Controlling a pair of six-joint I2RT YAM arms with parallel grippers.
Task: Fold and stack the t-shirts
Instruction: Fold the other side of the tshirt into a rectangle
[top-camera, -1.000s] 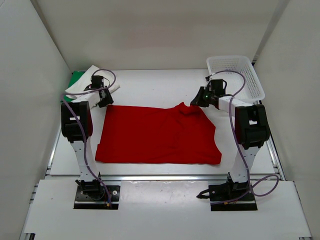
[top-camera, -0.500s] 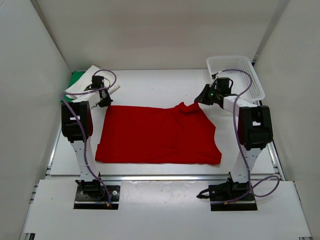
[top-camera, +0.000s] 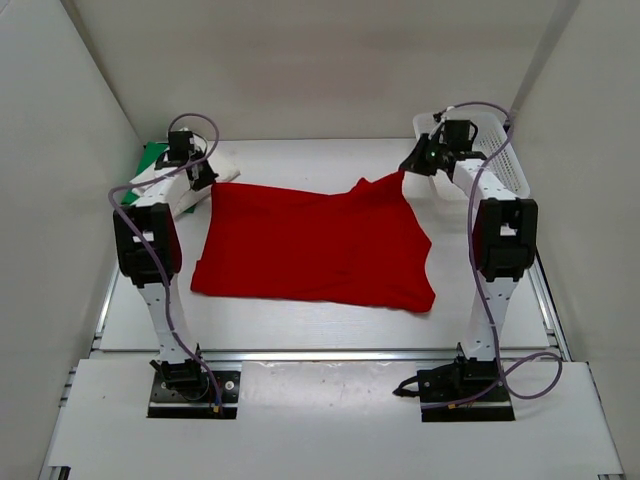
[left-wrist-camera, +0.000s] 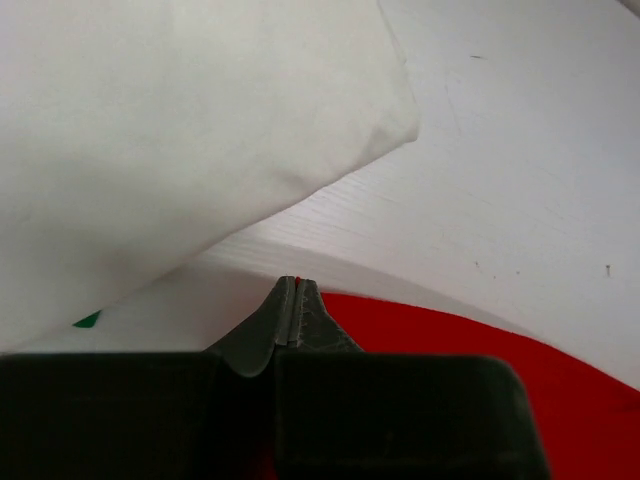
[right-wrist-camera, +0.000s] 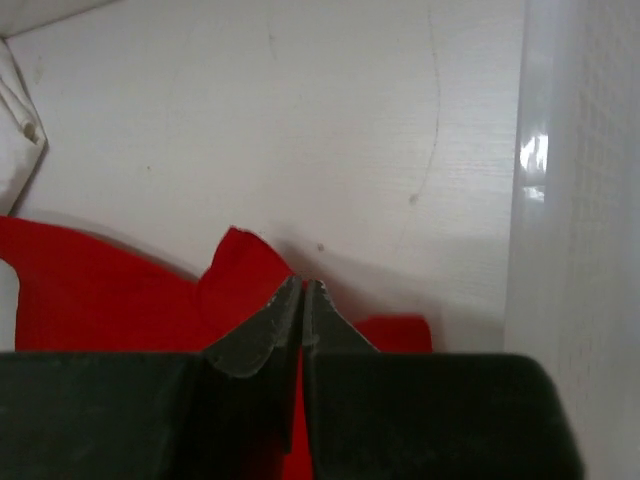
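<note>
Red t-shirt (top-camera: 315, 245) lies spread across the middle of the white worktop (top-camera: 310, 160), its near hem flat and its two far corners pinched in my tools. My left tool (top-camera: 203, 182) is closed to a sliver on the far-left corner; in the left wrist view a thin line of red shows between the tips of that tool (left-wrist-camera: 297, 286), with the rest of the red cloth (left-wrist-camera: 480, 345) running off to the right below it. My right tool (top-camera: 408, 172) is likewise clamped on the far-right corner, which rises in a small peak toward it; in the right wrist view red fabric (right-wrist-camera: 245, 275) bunches on both sides of the closed tool (right-wrist-camera: 302, 286). A folded white t-shirt (left-wrist-camera: 180, 130) sits just beyond the left tool at the far-left of the worktop, partly hidden by my left arm in the overhead view, and the green t-shirt (top-camera: 150, 156) shows at its outer edge, apparently underneath. A white mesh basket (top-camera: 503, 152) stands at the far-right corner, close beside the right tool, its wall (right-wrist-camera: 575, 200) filling the right side of that wrist view.
</note>
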